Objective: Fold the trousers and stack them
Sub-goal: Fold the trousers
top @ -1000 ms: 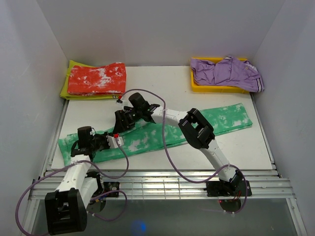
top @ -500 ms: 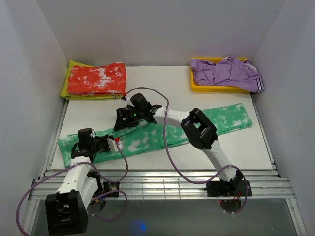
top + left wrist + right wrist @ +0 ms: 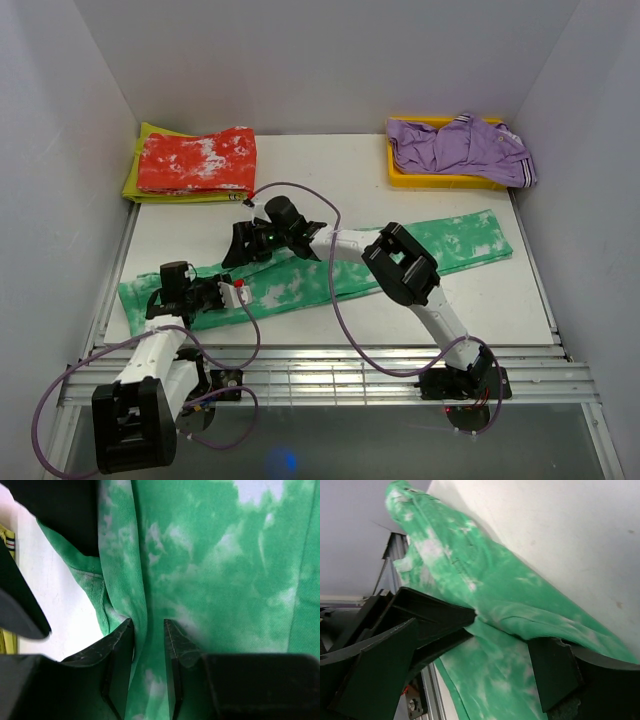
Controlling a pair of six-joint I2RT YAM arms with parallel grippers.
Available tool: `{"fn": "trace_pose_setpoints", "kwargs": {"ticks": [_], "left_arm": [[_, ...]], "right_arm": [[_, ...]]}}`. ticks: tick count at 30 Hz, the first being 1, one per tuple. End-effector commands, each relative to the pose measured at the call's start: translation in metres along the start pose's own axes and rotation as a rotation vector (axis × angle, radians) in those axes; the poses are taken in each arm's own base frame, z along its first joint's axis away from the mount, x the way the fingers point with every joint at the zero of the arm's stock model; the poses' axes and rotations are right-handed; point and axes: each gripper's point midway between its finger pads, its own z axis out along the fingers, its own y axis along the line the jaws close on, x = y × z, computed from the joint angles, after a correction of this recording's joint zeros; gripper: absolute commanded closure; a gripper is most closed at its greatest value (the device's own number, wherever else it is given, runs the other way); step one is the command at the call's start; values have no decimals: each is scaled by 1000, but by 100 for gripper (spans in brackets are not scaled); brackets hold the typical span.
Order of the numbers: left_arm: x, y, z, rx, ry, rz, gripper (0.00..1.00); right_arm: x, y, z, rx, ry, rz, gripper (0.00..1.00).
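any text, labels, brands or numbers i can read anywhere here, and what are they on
None: no word, number, brand or sign can be read in any view.
The trousers, red garment, purple garment and tray show only colour, blotches and white stripes, no print.

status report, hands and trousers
Left hand astride a fold of the bright green tie-dye cloth trousers, grip unclear. Right hand open over them. Trousers stretched long on white table, nothing lying on them.
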Motion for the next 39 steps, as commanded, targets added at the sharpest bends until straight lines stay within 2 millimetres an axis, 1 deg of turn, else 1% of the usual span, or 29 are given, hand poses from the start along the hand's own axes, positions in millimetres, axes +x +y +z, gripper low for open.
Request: {"fn": "trace_pose_setpoints", "kwargs": {"ticks": [1,2,3,5,6,7,9,10,12,14,15,16,18,21,24,25,26,27,28,30,31,32,34,36,39], "left_arm": [[-7,9,-2,-14,-23,-11,59],[-7,10,-3,-20,-21,-11,57],[-8,12,-4,-27,-20,-8,54],[-10,15,-8,-47,-16,6,51],[-12,16,-10,-51,-18,13,51],[-16,20,-14,-62,-25,30,47],[-30,20,-21,-61,-65,48,46],[-37,26,-26,-71,-81,79,43],[-48,21,-34,-56,-114,91,43],[-57,21,-40,-50,-132,128,43],[-61,12,-42,-17,-152,117,44],[-64,9,-43,-3,-163,118,46],[-67,-4,-44,59,-185,97,56],[-61,-23,-37,146,-183,52,69],[-48,-34,-30,200,-148,27,76],[-37,-44,-26,246,-110,11,78],[-29,-45,-22,253,-88,12,80],[-22,-51,-19,270,-65,-7,82],[-10,-61,-16,315,-20,-26,83],[-2,-65,-14,344,8,-45,85],[3,-72,-12,383,25,-69,86],[4,-73,-12,396,28,-83,86],[4,-70,-11,406,30,-88,87],[4,-72,-11,414,27,-86,87],[4,-73,-11,413,21,-64,87]], "right_arm": [[-6,42,13,-170,-27,-12,7],[-12,50,13,-206,-35,-12,7],[-13,55,13,-222,-37,-9,8],[-20,65,10,-260,-52,-9,8],[-21,67,10,-265,-55,-6,9],[-22,66,10,-268,-57,-4,9],[-27,68,10,-277,-69,-5,10],[-27,65,10,-278,-72,-3,11],[-32,66,10,-281,-85,-4,11],[-35,62,10,-283,-92,-1,11],[-38,65,10,-292,-103,-6,12],[-39,64,10,-291,-104,5,11],[-40,64,11,-296,-111,8,11],[-38,59,15,-294,-108,27,11],[-34,54,19,-292,-102,54,11],[-31,51,21,-291,-95,64,10],[-32,52,21,-300,-98,74,10],[-32,52,21,-301,-98,81,10],[-32,51,22,-301,-98,89,10],[-35,54,23,-306,-99,105,11],[-36,55,23,-312,-97,109,12],[-43,61,23,-324,-108,109,14],[-52,61,23,-323,-129,112,16],[-68,66,23,-329,-159,107,18],[-86,63,22,-328,-202,104,18]]}}
